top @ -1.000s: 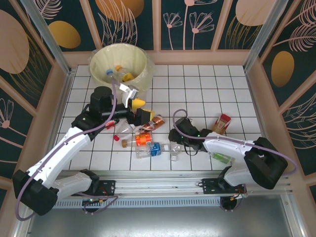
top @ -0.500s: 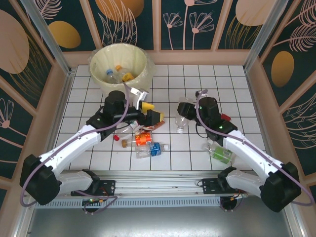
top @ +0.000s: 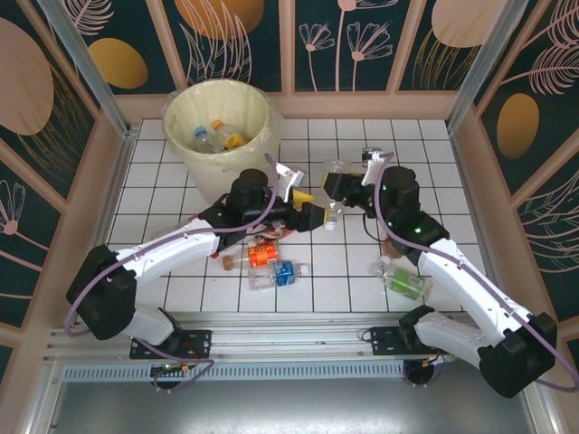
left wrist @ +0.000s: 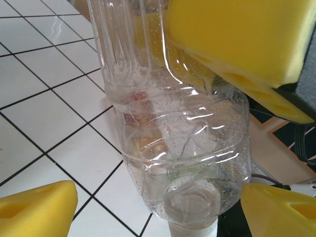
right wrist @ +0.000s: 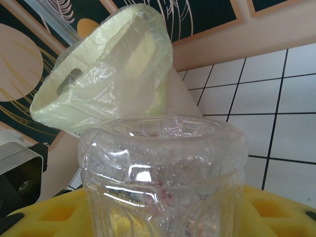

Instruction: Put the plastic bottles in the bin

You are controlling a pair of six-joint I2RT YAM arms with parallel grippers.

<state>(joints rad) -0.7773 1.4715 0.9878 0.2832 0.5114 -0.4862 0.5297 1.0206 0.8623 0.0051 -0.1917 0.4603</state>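
top external: bottle in clenched right end effector, beside released left end effector

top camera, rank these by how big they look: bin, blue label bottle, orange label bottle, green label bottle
1. bin, by far the largest
2. blue-label bottle and orange-label bottle: alike, not ranked
3. green-label bottle: looks shortest, but the right arm may hide part of it
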